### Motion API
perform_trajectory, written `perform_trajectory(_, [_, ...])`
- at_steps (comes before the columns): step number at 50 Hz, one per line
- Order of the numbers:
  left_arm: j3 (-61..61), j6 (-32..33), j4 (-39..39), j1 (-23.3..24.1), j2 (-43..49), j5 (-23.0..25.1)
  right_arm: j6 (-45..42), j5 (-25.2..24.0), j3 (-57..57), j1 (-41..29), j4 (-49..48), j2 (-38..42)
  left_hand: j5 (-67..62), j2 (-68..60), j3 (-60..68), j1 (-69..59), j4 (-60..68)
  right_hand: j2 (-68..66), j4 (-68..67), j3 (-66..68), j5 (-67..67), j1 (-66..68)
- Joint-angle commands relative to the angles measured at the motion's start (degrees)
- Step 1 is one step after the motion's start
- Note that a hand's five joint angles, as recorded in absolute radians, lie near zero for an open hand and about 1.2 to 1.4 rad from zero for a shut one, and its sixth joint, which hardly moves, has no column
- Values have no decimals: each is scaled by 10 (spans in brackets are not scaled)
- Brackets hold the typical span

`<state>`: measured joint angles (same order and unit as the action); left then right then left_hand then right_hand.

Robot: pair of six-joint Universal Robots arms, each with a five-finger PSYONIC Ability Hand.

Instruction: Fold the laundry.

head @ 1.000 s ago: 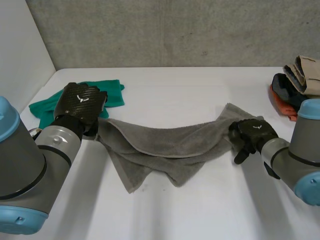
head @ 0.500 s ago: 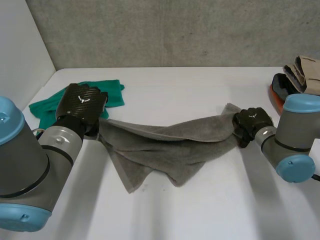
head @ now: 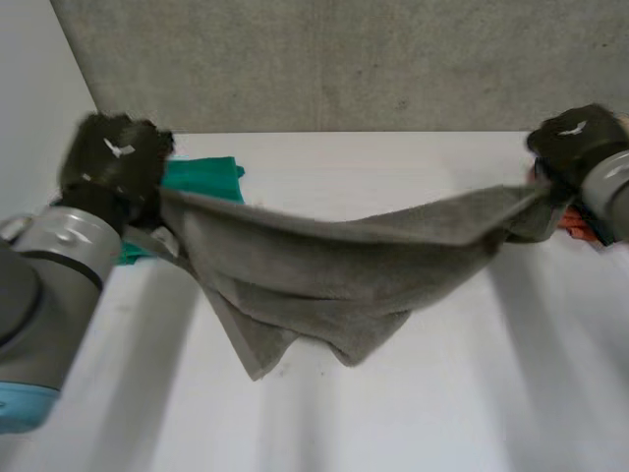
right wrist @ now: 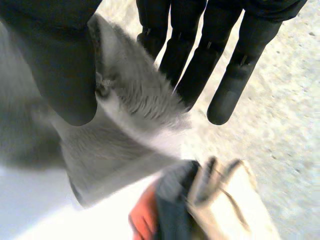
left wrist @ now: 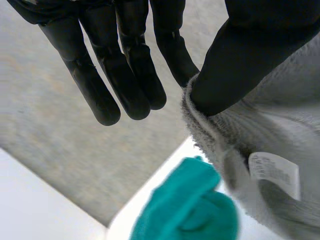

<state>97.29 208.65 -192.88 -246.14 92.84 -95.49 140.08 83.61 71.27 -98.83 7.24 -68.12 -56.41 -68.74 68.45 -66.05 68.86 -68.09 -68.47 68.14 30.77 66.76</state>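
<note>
Grey towel (head: 314,265): stretched between both hands above the table (head: 413,423), sagging mid-span, lower folds reaching the table's middle.
Left hand (head: 113,162): thumb and one finger pinch the towel's left corner; other fingers straight.
Right hand (head: 575,143): thumb and fingers pinch the right corner.
Green cloth (head: 201,175): far left corner.
Clothes pile (right wrist: 215,205): right edge.
</note>
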Motion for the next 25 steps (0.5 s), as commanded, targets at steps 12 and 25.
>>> perform_trajectory(12, [42,-7,72,-25,-43,87,-66,-72,33,53,183,-71,-136,-113,115,-139,111,-119,-115,119,392,132])
perform_trajectory(25, [26,-6,33,-26,106,86,-4,-100,48,59,134,68,-136,-113,115,-139,111,-119,-115,119,392,132])
